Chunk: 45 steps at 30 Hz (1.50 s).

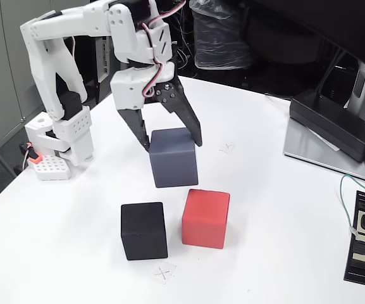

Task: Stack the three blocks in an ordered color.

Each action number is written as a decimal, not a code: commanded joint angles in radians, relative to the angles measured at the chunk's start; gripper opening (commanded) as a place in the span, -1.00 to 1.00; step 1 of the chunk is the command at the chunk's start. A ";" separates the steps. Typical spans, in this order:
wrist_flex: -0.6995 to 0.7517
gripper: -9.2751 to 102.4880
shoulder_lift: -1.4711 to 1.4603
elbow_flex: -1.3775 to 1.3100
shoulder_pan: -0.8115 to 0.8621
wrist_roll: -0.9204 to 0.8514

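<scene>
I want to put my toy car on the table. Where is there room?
The bare white table between the red block and the black adapter box is free, as is the patch left of the black block. It is crowded around the grey block, where the tool straddles its top.

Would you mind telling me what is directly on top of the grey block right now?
No block sits on the grey block. The open gripper straddles its top rear edge, one finger at each side. The fingers hide part of that edge, so contact cannot be confirmed.
</scene>
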 commanded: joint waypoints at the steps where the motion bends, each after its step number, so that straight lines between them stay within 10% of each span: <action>1: 0.008 -0.52 -0.110 -0.160 0.009 0.041; 23: 0.072 -0.52 -0.581 -0.672 0.101 0.049; 45: 0.072 -0.35 -0.581 -0.632 0.104 0.048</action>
